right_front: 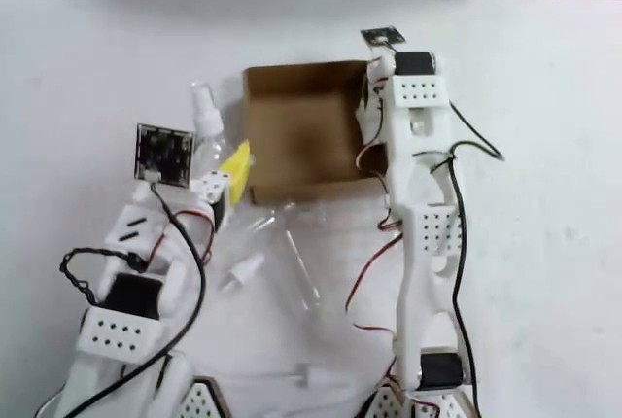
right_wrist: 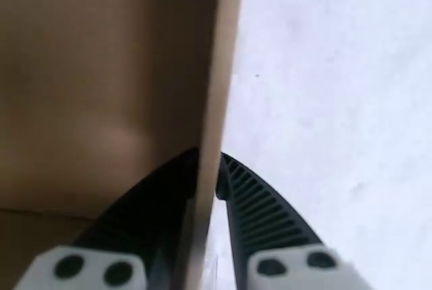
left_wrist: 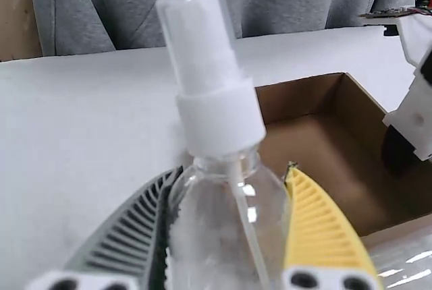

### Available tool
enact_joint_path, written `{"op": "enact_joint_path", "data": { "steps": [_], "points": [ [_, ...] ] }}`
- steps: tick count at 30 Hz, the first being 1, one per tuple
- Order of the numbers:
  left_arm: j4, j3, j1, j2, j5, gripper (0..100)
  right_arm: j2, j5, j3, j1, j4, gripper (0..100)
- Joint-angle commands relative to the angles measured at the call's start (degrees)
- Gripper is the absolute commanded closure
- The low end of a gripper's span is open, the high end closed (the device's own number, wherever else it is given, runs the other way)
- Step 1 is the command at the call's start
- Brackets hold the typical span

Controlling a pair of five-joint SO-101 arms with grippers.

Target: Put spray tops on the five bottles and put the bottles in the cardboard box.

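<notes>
My left gripper [left_wrist: 235, 170] is shut on a clear bottle [left_wrist: 223, 236] that carries a white spray top [left_wrist: 209, 81] and stands upright between the grey and yellow fingers. From above, this bottle [right_front: 207, 131] is just left of the cardboard box [right_front: 301, 136], with the left gripper [right_front: 216, 157] at its base. My right gripper [right_front: 371, 121] is shut on the box's right wall [right_wrist: 216, 67], one black finger inside and one outside. Clear bottles without tops [right_front: 296, 248] lie in front of the box. A loose spray top [right_front: 243, 270] rests beside them.
Another spray top [right_front: 309, 375] lies near the front edge between the two arm bases. The right arm [right_front: 428, 233] stretches along the box's right side, wires hanging off it. White table [right_front: 544, 194] spreads to the right and at the far left.
</notes>
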Motion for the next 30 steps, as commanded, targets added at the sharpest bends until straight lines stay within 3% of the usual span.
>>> {"op": "enact_joint_path", "data": {
  "steps": [1, 6, 12, 19, 23, 28, 30],
  "points": [
    [-1.9, -3.3, -0.4, 0.6, 0.4, 94, -9.8, -4.0, 5.7, 0.9, 2.0, 98.3],
    [-1.9, -3.3, -0.4, 0.6, 0.4, 94, -14.6, -11.5, 14.6, 0.7, 0.8, 98.3],
    [-1.9, -2.9, -0.4, 0.6, 0.5, 94, -15.3, -11.7, 16.5, -1.9, 0.0, 97.8],
    [-2.0, -2.8, -0.3, 0.6, 0.5, 94, -17.0, -11.4, 16.4, -2.2, 1.5, 76.6],
    [-2.0, -2.8, -0.1, 0.6, 0.5, 94, -22.2, -7.1, 16.8, -2.0, 1.8, 81.3],
    [-2.3, -3.2, -0.3, 0.5, 0.6, 94, -33.0, -6.7, 20.1, -1.9, 2.0, 98.0],
    [-4.5, -2.8, -0.2, 0.5, 0.7, 94, -38.3, -6.7, 24.6, -2.2, 2.0, 97.5]
  ]
}}
